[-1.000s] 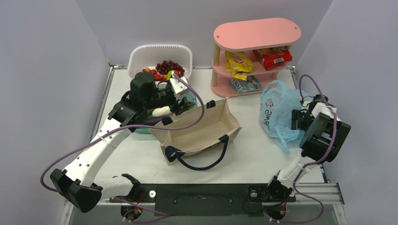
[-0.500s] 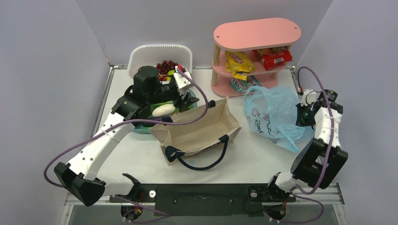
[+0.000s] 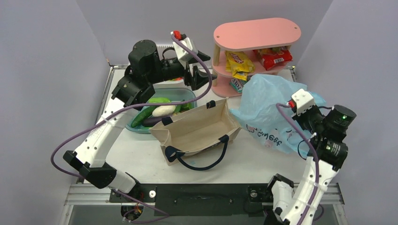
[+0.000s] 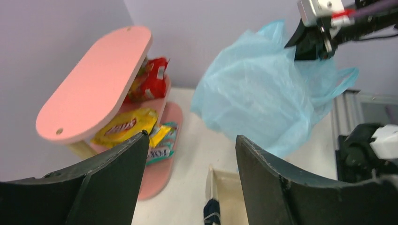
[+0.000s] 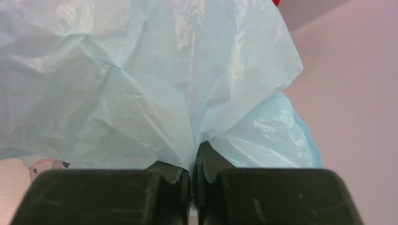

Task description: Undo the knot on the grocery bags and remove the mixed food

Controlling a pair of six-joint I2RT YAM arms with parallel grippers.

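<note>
While left jaws hang spread near the shelf (image 3: 256, 33), right jaws pinch the blue bag (image 3: 265, 110).

Robot lab booth: plain lilac walls (image 3: 42, 56), white table (image 3: 141, 157), mounting rail (image 3: 202, 193).

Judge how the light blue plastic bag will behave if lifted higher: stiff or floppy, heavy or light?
Probably floppy: the blue plastic bag hangs crumpled and billowed from where the right fingers pinch it. Likely light, since one thin pinched fold seems to hold it up. The glossy film may slip.
</note>
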